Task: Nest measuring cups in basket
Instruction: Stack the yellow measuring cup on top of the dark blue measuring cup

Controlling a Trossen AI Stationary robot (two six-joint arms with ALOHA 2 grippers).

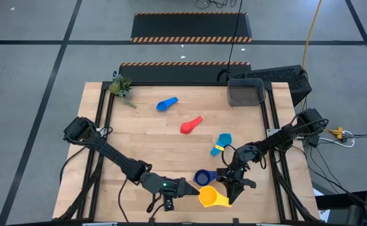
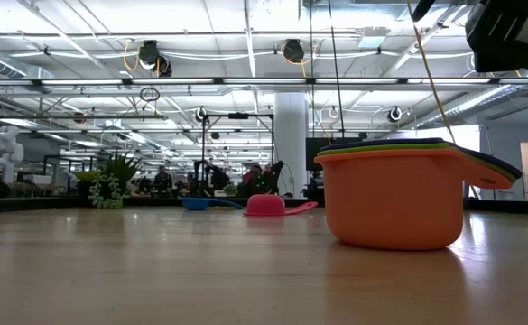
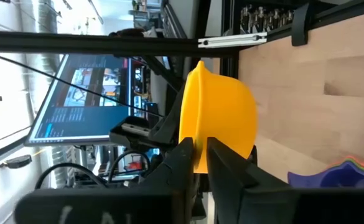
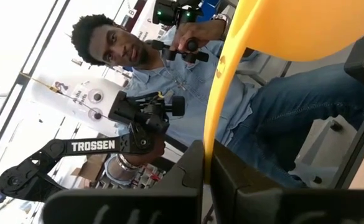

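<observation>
Step in hand: I judge this a handover or regrasp of the yellow cup [image 1: 212, 197] at the near edge of the desk [image 1: 145, 144], both grippers on it at once.
Left gripper [image 1: 194, 189]: my left wrist view shows its 2 fingers pinching the yellow cup's thin rim, cup held upright.
Right gripper [image 1: 233, 186]: fingers pressed together on the same yellow cup's edge, as my right wrist view shows.
Left arm pose: stretched low along the near edge, reaching right.
Right arm pose: folded in from the right side, wrist pointing down toward the near edge.
Nested stack [image 2: 399, 194]: orange cup outermost, green and navy rims showing inside, just beside the yellow cup.
Loose cups: blue cup [image 1: 167, 103] and red cup [image 1: 191, 125] mid-desk, light blue cup [image 1: 223, 141] nearer the right arm.
Basket [image 1: 246, 93]: far right corner, well apart from every cup.
Next move, my guess: 1 gripper must let go before the yellow cup can travel; then seat it in the stack.
</observation>
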